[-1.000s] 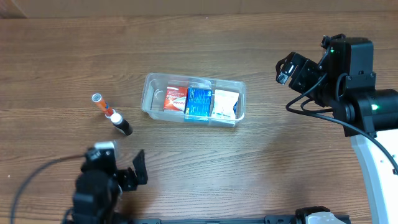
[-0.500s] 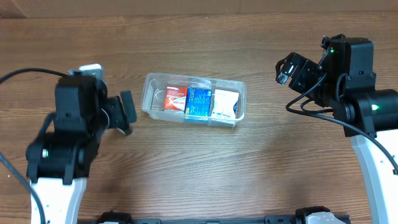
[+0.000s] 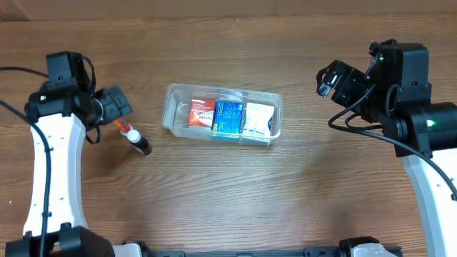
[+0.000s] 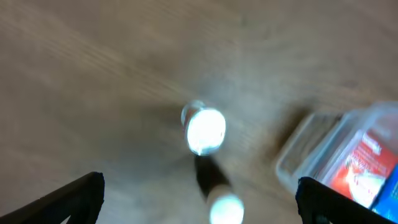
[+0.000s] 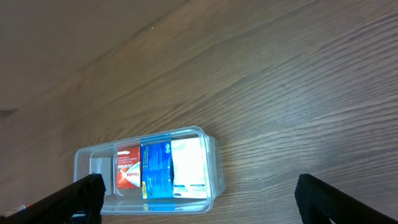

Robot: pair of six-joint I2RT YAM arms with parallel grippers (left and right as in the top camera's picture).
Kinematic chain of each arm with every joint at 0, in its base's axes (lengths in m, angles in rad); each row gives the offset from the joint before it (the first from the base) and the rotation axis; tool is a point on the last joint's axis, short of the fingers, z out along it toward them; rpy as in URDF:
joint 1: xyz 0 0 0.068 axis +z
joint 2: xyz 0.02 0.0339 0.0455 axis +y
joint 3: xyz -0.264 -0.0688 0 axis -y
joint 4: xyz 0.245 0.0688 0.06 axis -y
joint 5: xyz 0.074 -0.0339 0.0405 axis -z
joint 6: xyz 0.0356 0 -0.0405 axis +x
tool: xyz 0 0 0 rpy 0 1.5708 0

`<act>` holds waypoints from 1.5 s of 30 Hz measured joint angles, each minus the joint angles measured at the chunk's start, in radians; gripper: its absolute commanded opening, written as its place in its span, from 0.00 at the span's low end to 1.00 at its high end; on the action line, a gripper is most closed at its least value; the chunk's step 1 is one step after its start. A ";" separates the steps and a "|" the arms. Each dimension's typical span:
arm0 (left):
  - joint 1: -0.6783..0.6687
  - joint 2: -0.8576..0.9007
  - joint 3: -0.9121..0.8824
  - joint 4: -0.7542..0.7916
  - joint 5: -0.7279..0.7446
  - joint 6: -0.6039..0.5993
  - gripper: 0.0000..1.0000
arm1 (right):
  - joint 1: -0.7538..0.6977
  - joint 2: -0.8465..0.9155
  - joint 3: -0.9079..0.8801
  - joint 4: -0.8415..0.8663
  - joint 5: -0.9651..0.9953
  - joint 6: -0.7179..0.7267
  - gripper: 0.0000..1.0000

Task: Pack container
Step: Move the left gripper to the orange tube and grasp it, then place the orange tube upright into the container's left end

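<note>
The clear plastic container (image 3: pixel 170 107) lies mid-table and holds a red packet (image 3: pixel 201 113), a blue packet (image 3: pixel 229 116) and a white packet (image 3: pixel 258 118) side by side. An orange tube (image 3: pixel 121 126) and a black tube with a white cap (image 3: pixel 138 143) lie left of it. My left gripper (image 3: pixel 114 106) is open and empty above the orange tube's far end. Its wrist view is blurred, with a white cap (image 4: pixel 203 130) between the fingers (image 4: pixel 199 202) and the container's corner (image 4: pixel 298 155) at the right. My right gripper (image 3: pixel 330 78) is open and empty, right of the container (image 5: pixel 87 167).
The table is brown wood. The left arm's white link (image 3: pixel 50 171) runs along the left side. The right arm's wrist and white link fill the lower right edge.
My left arm has swung from the front of the table back and to the left, and its gripper now hangs over the tubes. The right arm and the container have not moved.
</note>
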 measured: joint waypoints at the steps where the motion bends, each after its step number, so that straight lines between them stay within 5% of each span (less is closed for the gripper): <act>1: 0.000 0.018 0.001 0.027 -0.003 0.000 0.95 | 0.000 0.000 0.000 0.000 0.000 0.000 1.00; 11: 0.000 0.178 0.002 0.096 0.000 0.022 0.64 | 0.000 0.000 0.000 0.000 0.000 0.000 1.00; 21: 0.000 0.229 0.006 0.066 -0.002 0.072 0.04 | 0.000 0.000 0.000 0.000 0.000 0.000 1.00; 25: 0.000 0.234 0.076 -0.045 -0.008 0.117 0.04 | 0.000 0.000 0.000 0.000 0.000 0.000 1.00; 30: -0.026 0.242 0.483 -0.365 -0.009 0.133 0.04 | 0.000 0.000 0.000 0.000 0.000 0.000 1.00; 34: -0.173 0.232 0.739 -0.537 0.039 0.140 0.04 | 0.000 0.000 0.000 -0.001 0.000 0.000 1.00; 39: -0.381 0.231 0.722 -0.546 0.092 0.144 0.04 | 0.000 0.000 0.000 0.000 0.000 0.000 1.00; 45: -0.421 0.330 0.580 -0.445 0.101 0.159 0.04 | 0.000 0.000 0.000 0.000 0.000 0.000 1.00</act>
